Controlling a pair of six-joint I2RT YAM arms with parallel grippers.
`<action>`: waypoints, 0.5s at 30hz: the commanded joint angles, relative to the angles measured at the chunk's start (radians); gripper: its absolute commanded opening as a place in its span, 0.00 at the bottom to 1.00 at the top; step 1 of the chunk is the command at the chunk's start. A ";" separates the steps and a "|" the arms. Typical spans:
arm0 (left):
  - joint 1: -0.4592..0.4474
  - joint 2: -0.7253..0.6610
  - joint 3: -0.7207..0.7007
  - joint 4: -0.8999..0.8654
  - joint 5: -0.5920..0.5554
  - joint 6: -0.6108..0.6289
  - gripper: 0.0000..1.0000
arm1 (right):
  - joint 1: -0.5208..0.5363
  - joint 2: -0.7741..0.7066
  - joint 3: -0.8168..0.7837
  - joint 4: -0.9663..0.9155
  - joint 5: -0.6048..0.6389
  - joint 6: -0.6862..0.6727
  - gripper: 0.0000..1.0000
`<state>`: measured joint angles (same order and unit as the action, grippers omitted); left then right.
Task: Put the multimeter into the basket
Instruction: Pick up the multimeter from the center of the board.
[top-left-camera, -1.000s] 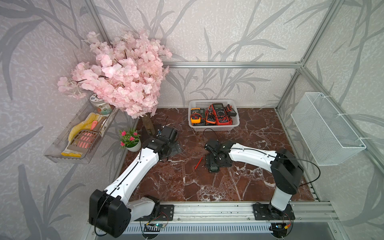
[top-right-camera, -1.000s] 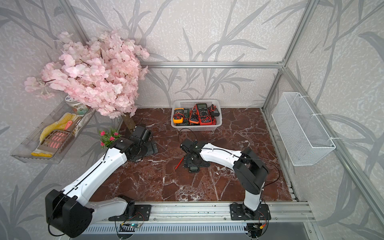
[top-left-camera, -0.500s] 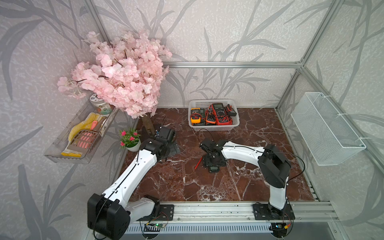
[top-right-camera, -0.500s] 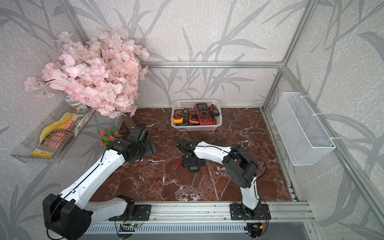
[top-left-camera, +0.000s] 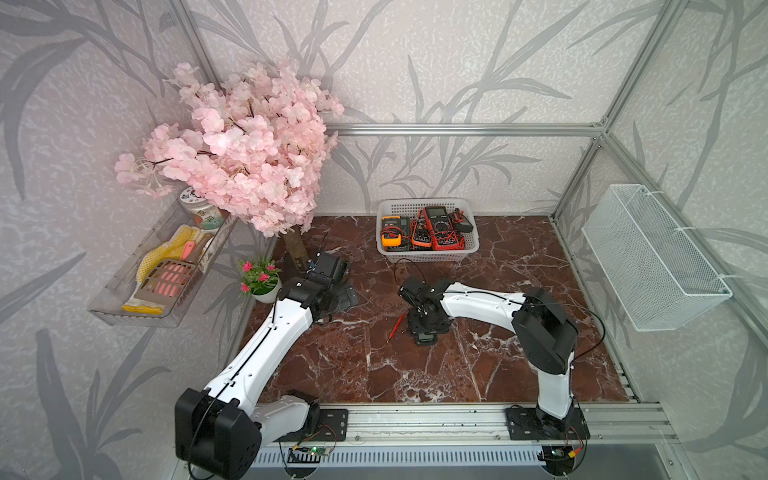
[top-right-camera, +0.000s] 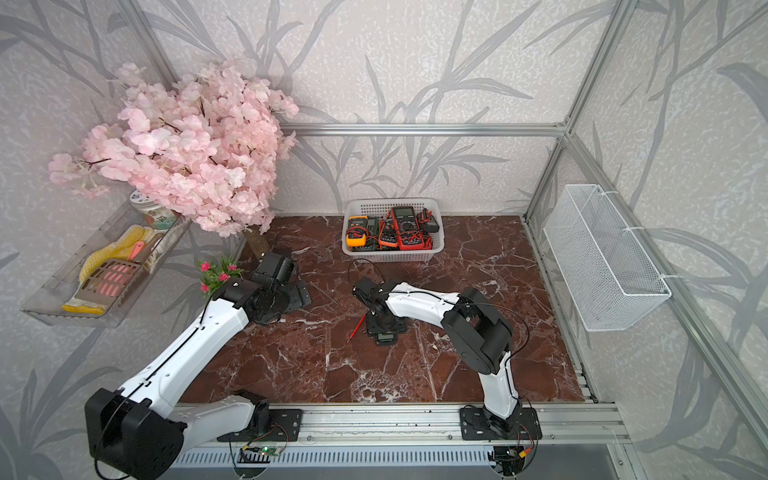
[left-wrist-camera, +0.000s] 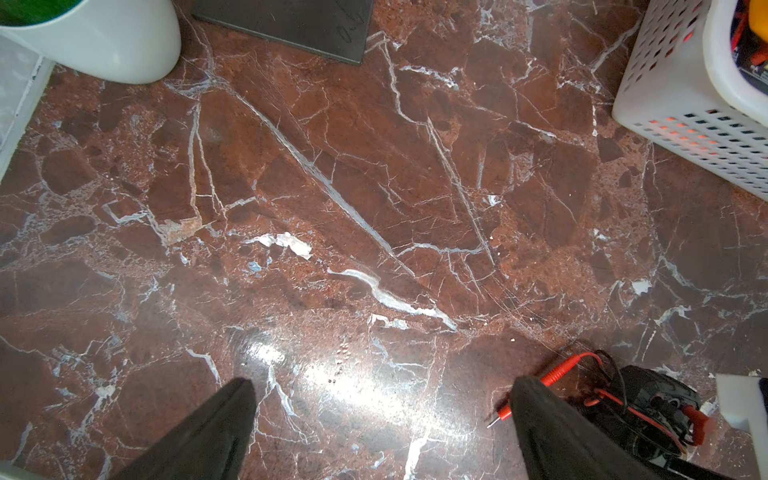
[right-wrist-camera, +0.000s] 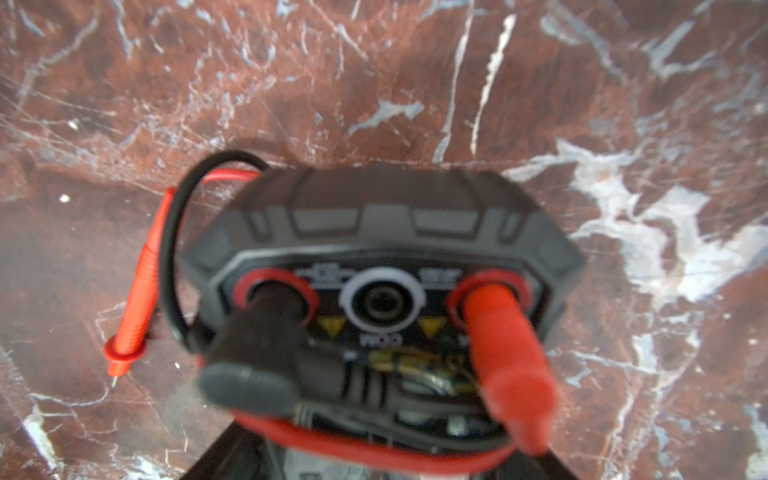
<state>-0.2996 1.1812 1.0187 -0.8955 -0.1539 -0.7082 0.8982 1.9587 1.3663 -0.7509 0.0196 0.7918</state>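
Noted right gripper (top-left-camera: 428, 323) clamped on multimeter (top-left-camera: 426, 339) at table (top-left-camera: 478, 365) centre, long axis 12-to-6, basket (top-left-camera: 428, 254) straight off at 12 o'clock; left gripper (left-wrist-camera: 384, 386) spread wide, empty, farther off at 10 o'clock.

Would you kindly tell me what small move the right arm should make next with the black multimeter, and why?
Probably a short, straight lift. The right gripper appears shut on the black multimeter, which rests on the table, well short of the basket. Its red probe lies loose beside it, so rising slowly should let it trail without snagging.
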 joint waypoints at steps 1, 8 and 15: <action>0.009 -0.009 0.012 0.006 -0.001 0.004 1.00 | -0.008 -0.046 0.042 -0.070 0.031 -0.028 0.55; 0.018 0.017 0.043 0.013 -0.015 0.016 1.00 | -0.061 -0.122 0.125 -0.128 0.037 -0.104 0.54; 0.024 0.047 0.063 0.021 -0.029 0.023 1.00 | -0.144 -0.154 0.288 -0.182 0.025 -0.200 0.54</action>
<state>-0.2848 1.2148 1.0485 -0.8791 -0.1608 -0.7059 0.7822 1.8462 1.5963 -0.8867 0.0315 0.6533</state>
